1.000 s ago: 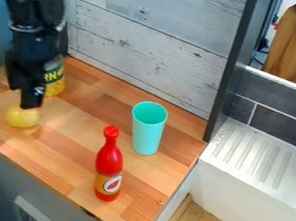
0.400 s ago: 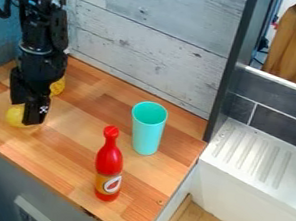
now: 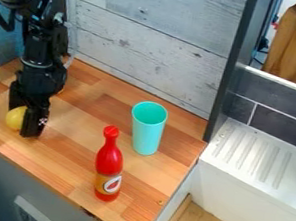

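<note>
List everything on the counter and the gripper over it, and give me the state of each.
Yellow rounded object: resting on the wooden counter, partly hidden by the gripper.
Black two-finger gripper: low, right at the yellow object; whether it grips is unclear.
Red plastic-looking bottle: upright, red cap on.
Tall turquoise cup: upright, mouth up, uncovered; inner bottom hidden.

A red bottle and turquoise cup stand on wooden counter.
</note>
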